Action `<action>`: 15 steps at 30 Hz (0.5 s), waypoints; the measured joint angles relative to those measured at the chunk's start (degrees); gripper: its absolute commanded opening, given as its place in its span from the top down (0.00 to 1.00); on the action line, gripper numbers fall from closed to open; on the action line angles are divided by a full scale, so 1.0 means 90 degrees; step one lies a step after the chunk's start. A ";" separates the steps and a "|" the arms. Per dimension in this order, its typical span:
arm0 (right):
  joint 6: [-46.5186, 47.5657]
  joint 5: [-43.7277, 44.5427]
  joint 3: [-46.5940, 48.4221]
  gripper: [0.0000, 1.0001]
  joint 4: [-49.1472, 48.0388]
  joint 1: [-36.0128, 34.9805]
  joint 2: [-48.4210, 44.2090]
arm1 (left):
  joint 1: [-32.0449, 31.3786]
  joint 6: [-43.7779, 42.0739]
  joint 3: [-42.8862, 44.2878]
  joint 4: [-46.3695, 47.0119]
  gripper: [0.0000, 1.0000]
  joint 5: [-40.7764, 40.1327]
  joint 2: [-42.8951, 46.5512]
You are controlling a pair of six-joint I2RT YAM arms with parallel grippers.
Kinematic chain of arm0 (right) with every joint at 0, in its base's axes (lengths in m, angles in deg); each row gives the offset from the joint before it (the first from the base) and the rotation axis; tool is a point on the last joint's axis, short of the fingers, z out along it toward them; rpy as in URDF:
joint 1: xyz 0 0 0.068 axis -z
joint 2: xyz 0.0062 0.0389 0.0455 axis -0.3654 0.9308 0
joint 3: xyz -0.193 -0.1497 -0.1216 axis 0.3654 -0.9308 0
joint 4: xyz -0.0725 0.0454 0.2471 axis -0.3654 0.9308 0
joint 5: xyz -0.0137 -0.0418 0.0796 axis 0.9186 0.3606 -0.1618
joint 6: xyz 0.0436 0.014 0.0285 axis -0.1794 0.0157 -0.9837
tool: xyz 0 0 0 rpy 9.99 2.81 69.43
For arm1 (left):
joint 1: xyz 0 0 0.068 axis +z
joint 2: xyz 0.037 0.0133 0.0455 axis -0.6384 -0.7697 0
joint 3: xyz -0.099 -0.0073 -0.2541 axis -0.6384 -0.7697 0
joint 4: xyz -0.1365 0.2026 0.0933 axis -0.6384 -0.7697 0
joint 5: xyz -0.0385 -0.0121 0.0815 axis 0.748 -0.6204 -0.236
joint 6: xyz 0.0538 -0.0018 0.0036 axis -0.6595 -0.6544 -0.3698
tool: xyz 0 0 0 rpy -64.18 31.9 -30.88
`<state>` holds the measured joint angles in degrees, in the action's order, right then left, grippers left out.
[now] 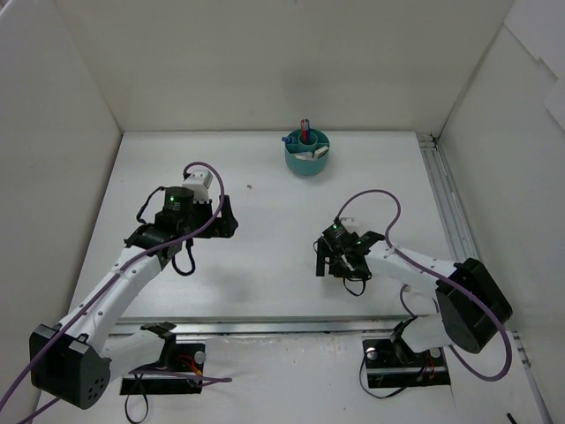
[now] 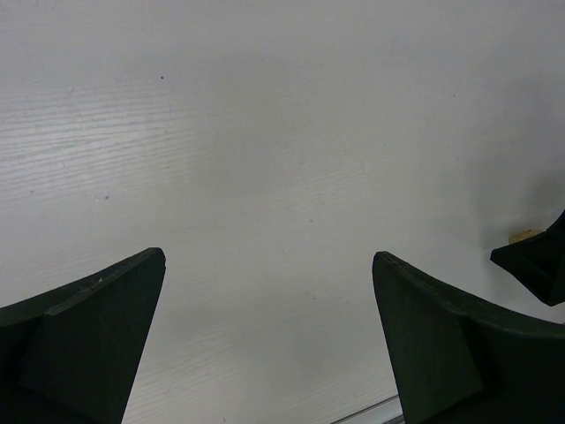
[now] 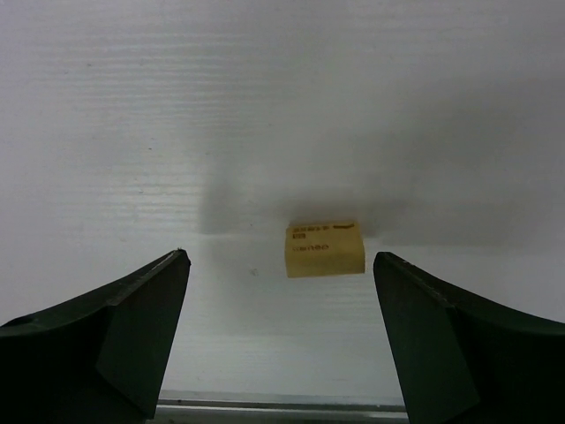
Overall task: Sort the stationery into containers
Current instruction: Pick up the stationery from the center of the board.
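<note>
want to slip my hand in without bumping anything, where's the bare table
Bare table runs between the left tool and the right tool, up to the teal cup. Both far corners either side of the cup are free too. It is not clear under the right tool, where the eraser lies.

matt cream eraser [image 3: 325,248] lies on a matt, finely ridged white table [image 3: 265,106].

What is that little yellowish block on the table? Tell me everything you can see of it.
A small cream-yellow eraser block, rectangular, rubbery-looking, with dark printing on top, too small to read. It lies flat on the white table, just ahead of the right tool, whose fingers stand open and clear of it.
</note>
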<state>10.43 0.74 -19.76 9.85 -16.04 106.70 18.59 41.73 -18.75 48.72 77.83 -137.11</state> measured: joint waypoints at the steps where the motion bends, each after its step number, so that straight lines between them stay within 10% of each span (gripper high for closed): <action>1: -0.0112 0.0087 0.0000 0.19 0.0100 -0.0041 0.0036 | -0.0002 0.0000 0.0000 0.0000 0.00 -0.0002 0.0022; 7: -0.0515 0.0561 0.0002 0.66 0.0454 -0.0153 0.0211 | -0.0027 -0.0002 0.0000 -0.0005 0.00 -0.0053 0.0063; 15: -0.0549 0.0908 0.0216 0.86 0.0595 -0.0260 0.0255 | -0.0029 -0.0002 0.0000 -0.0002 0.00 -0.0151 0.0063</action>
<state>5.49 8.92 -17.81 15.21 -18.38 108.99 18.33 41.70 -18.75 48.70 76.47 -136.54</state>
